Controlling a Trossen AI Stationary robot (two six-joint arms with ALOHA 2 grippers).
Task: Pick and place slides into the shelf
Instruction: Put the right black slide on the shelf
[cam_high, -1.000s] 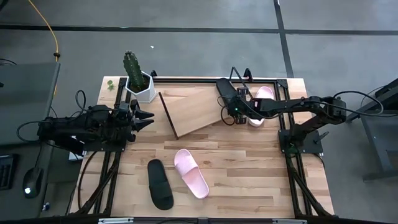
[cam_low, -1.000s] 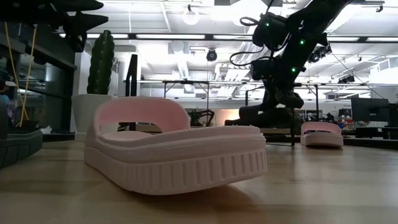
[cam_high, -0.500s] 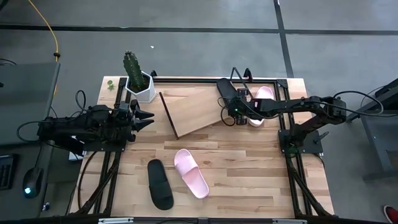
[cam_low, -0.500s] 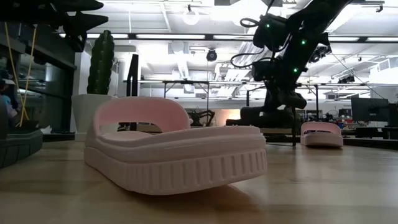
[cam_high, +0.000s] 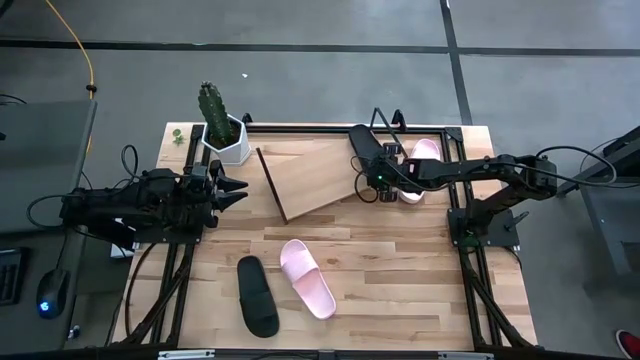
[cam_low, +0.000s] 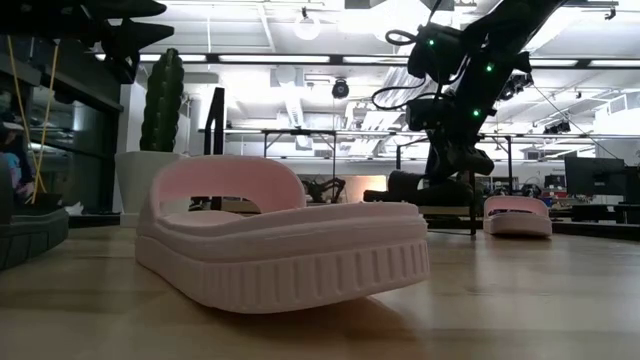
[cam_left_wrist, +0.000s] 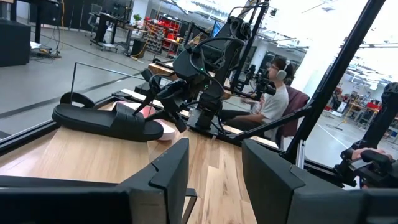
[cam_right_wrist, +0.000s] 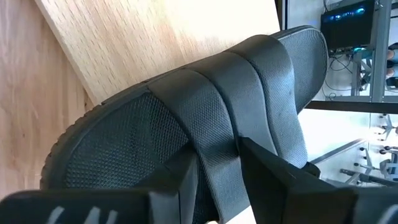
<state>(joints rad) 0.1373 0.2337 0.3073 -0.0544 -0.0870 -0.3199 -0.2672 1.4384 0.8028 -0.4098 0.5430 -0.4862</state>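
Observation:
A black slide lies with its sole on the right end of the slanted wooden shelf. My right gripper reaches over it from the table's right and is part open at its strap. A pink slide sits just right of the shelf. Another pink slide and a second black slide lie on the near half of the table. My left gripper waits open at the table's left edge, touching nothing. My right gripper no longer pinches the black slide's wide strap between its two fingers, which lie across the band. It comes from the table's right side, slanting down. The slide lies flat on the shelf board.
A cactus in a white pot stands at the far left corner, beside the shelf's left end. The shelf's middle and left parts are bare. Black frame rails run along the table's left and right sides. A person sits beyond the table.
My right gripper has opened a little. Everything else has kept still.

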